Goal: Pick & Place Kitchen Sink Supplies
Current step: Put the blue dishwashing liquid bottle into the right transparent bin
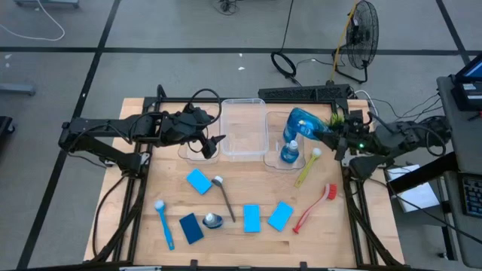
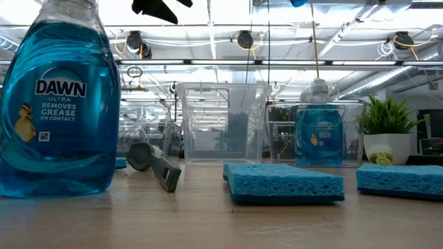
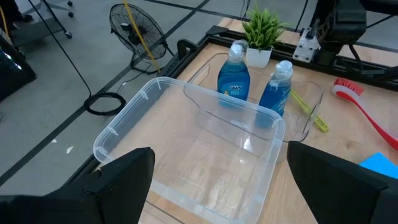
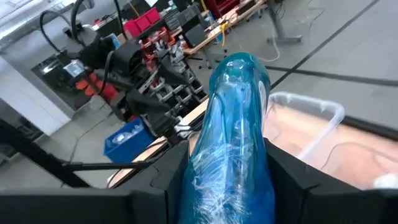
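We count four bottles: the right end effector (image 1: 325, 134) grips one bottle (image 1: 303, 122) above the counter's (image 1: 354, 233) back right, two stand in the right bin (image 1: 276, 160), one near the front edge. Four sponges (image 1: 199, 181) lie across the front half. Four brushes: blue (image 1: 163, 223), grey (image 1: 224, 196), yellow-green (image 1: 308, 166), red (image 1: 315, 207). Three bins line the back. The left end effector (image 1: 213, 145) hangs released over the left bin (image 1: 190, 154).
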Tool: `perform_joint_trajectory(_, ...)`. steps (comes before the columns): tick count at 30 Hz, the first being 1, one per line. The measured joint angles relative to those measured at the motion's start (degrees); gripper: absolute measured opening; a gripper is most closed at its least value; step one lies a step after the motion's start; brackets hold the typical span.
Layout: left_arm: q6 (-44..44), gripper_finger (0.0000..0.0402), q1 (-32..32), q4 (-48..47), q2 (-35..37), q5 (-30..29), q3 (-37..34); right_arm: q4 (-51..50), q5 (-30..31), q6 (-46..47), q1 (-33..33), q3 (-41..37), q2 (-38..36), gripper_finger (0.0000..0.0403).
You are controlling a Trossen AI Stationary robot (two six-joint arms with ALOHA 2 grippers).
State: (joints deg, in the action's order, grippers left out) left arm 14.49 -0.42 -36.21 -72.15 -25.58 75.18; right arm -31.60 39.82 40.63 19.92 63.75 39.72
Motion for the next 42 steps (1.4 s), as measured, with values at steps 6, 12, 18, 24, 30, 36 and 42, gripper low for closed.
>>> perform_joint_trajectory(6, 0.72, 0.0365, 0.00, 0.02, -0.01, 0.00, 0.00, -5.72, -5.53, -0.89, -6.94, 4.76, 3.34, 0.0149)
perform_joint_trajectory(12, 1.07, 0.0365, 0.00, 0.04, -0.01, 0.00, 0.00, -16.84, -13.55, 2.59, -15.42, 11.53, 8.24, 0.0149)
perform_joint_trajectory(18, 1.06, 0.0365, -0.01, 0.04, -0.01, 0.00, 0.00, -22.47, -25.76, 2.30, -25.22, 15.79, 13.53, 0.0149)
perform_joint_trajectory(24, 1.02, 0.0365, 0.01, 0.04, -0.01, 0.00, 0.00, -23.87, -38.14, 0.10, -34.92, 16.65, 18.24, 0.0149)
perform_joint_trajectory(30, 0.85, 0.0365, 0.00, 0.02, 0.00, 0.00, 0.00, -23.62, -50.91, -2.76, -43.84, 16.65, 22.50, 0.0149)
perform_joint_trajectory(36, 0.57, 0.0365, 0.01, 0.02, -0.01, 0.00, 0.00, -23.52, -56.62, -5.16, -49.25, 16.65, 25.97, 0.0149)
perform_joint_trajectory(42, -0.39, 0.0365, 0.01, 0.02, -0.01, 0.00, 0.00, -23.56, -58.04, -5.94, -52.27, 16.65, 28.85, 0.0149)
